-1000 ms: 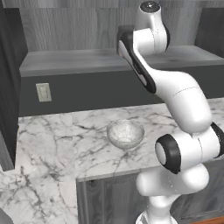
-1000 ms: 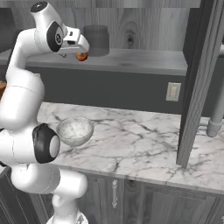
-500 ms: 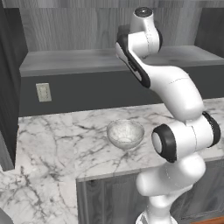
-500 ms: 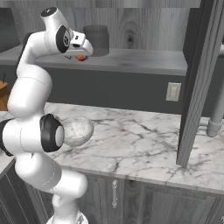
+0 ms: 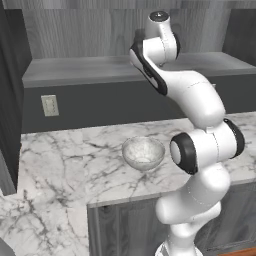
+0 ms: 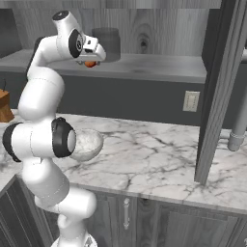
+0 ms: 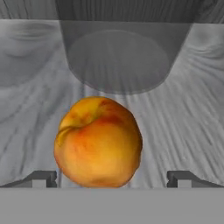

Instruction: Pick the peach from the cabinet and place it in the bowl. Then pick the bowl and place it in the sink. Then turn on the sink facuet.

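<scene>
On the cabinet [image 6: 144, 65] shelf, the peach [image 7: 98, 142] sits dead ahead of the tool [image 7: 112, 177]. Its jaws stand released, one each side, not touching

Peach [image 7: 98, 142] on cabinet [image 6: 159, 67] shelf before jar [image 6: 105, 44], bowl [image 5: 143, 153] on counter [image 5: 65, 165] below

Both base views flank arm, sharing cabinet [image 5: 125, 67] shelf; hand view close on peach [image 7: 98, 141]

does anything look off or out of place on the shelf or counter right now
Nothing stands out. The peach sits whole on the cabinet shelf before the dark jar, between the open gripper's fingertips. The bowl stands upright on the marble counter, nothing spilled.
</scene>
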Controlling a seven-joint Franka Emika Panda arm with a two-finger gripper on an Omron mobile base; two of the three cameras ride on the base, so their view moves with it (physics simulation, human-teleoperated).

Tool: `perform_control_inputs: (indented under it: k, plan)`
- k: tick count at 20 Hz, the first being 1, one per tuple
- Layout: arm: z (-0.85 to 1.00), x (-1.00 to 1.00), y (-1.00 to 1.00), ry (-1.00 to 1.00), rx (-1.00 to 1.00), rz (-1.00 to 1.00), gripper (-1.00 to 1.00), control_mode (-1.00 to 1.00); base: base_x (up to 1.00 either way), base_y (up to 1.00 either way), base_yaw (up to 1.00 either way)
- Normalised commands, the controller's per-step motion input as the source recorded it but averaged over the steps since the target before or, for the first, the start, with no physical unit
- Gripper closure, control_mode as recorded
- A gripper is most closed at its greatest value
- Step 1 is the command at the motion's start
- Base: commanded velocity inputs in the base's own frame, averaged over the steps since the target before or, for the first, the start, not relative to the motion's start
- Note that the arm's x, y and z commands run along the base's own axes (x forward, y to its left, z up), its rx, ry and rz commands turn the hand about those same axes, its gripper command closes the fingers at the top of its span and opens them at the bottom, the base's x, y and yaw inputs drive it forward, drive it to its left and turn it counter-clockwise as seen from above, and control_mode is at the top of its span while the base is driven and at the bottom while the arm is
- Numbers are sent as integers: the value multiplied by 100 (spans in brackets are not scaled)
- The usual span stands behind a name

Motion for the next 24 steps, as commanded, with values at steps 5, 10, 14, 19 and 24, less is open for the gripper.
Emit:
perform_control_inputs:
  k: [5, 10, 14, 19, 24]
  plan:
    - [-1, 39, 0, 0, 0, -1, -100, -100, 0, 0, 0]
    - [-7, 30, 0, 0, 0, 0, -100, -100, 0, 0, 0]
    - [0, -16, 6, 0, 0, 0, 100, -100, 0, 0, 0]
    - [-6, -66, 11, 0, 0, 0, 100, -100, 0, 0, 0]
    - [-21, -100, 5, -3, 0, 0, 100, -100, 0, 0, 0]
